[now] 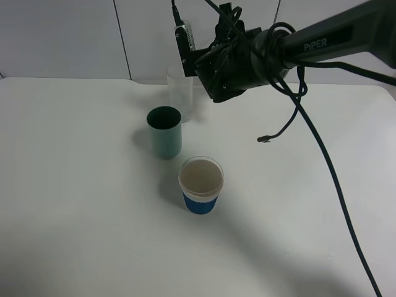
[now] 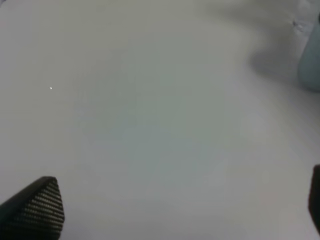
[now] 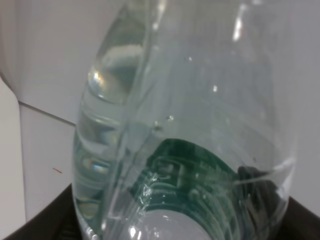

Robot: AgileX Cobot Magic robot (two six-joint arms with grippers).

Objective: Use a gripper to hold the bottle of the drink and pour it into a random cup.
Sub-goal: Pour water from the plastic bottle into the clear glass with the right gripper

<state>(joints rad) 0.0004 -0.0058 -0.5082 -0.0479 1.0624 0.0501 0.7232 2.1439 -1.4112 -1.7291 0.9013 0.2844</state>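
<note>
My right gripper hangs at the back middle of the table, just above and right of the clear glass cup. It is shut on the bottle, which fills the right wrist view: clear plastic with a dark green label low down. Dark fingers flank it. In the exterior view the bottle is hidden behind the gripper; its tilt is unclear. My left gripper is open and empty over bare table, and out of the exterior view.
A teal opaque cup stands in front of the glass and shows in the left wrist view. A white paper cup with a blue sleeve stands nearer the front. Black cables trail from the right arm over the white table.
</note>
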